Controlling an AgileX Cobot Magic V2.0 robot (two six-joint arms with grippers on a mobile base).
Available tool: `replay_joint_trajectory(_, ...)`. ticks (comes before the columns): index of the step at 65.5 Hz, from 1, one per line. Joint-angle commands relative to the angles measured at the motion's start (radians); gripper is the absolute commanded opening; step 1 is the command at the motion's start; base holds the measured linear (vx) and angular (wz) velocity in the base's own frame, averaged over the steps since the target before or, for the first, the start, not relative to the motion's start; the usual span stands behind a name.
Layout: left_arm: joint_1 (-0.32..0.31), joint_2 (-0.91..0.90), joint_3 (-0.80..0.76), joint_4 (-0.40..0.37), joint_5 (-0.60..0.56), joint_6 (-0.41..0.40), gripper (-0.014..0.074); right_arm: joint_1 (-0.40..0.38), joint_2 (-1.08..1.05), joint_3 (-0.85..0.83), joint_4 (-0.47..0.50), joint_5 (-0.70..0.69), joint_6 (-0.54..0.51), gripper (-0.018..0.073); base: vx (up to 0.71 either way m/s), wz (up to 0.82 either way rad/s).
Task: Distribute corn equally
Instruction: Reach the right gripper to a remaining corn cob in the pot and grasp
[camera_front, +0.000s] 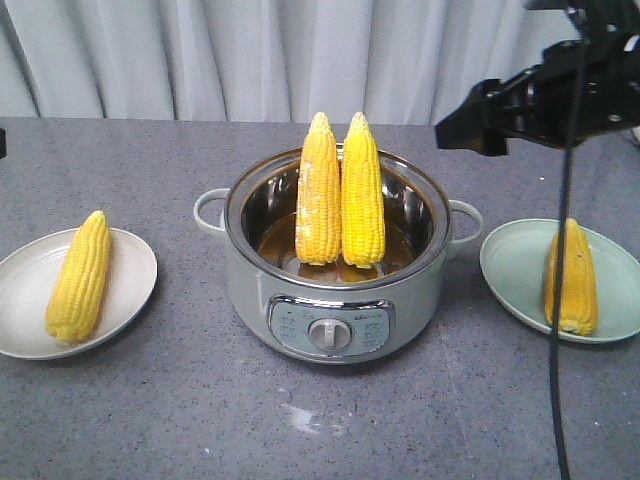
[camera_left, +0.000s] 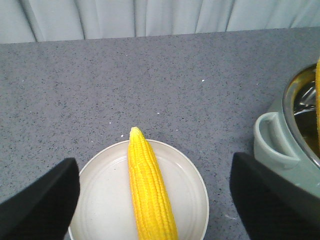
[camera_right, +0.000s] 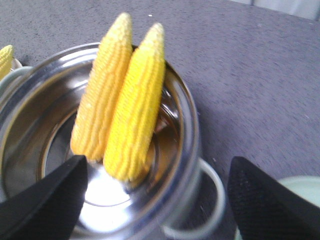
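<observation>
Corn (camera_front: 362, 190): yellow cobs, two standing tips-up in pot (camera_front: 250, 300) (one each flat on white plate (camera_front: 135, 262), green plate (camera_front: 512, 270), tips rearward); left gripper (camera_left: 154, 165), right gripper (camera_right: 157, 162) agape, empty.

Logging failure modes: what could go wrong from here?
1. The two cobs in the pot lean together, touching; the open right hand gripping one could topple the other.
2. They rest against the steel rim, so a finger might hit it.
3. The green plate holds a cob mid-plate; a second could roll off.
</observation>
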Motion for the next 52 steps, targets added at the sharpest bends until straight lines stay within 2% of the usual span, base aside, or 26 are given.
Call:
replay_joint_trajectory(1,0.001,-0.016,-0.024,-0.010,-0.074,-0.011,0.0590,0.056,0.062,-0.110,-0.059,-0.079,0.071,0.0562,0.00,0.00)
replay_joint_trajectory(11,0.001,-0.016,-0.024,-0.010,-0.074,-0.011,0.0590,0.116,0.218,-0.268,-0.116,-0.079,0.130,0.0562,0.00,0.00)
replay_joint_trajectory(22,0.001,-0.016,-0.024,-0.010,-0.074,-0.011,0.0590,0.127,0.346,-0.401,-0.095,-0.067,0.172,0.0562,0.00,0.00)
replay_joint_trajectory(52,0.001,-0.016,-0.024,-0.008,-0.083,-0.011,0.0590,0.127,0.434,-0.439,-0.091,-0.088,0.175,0.0562,0.00,0.00)
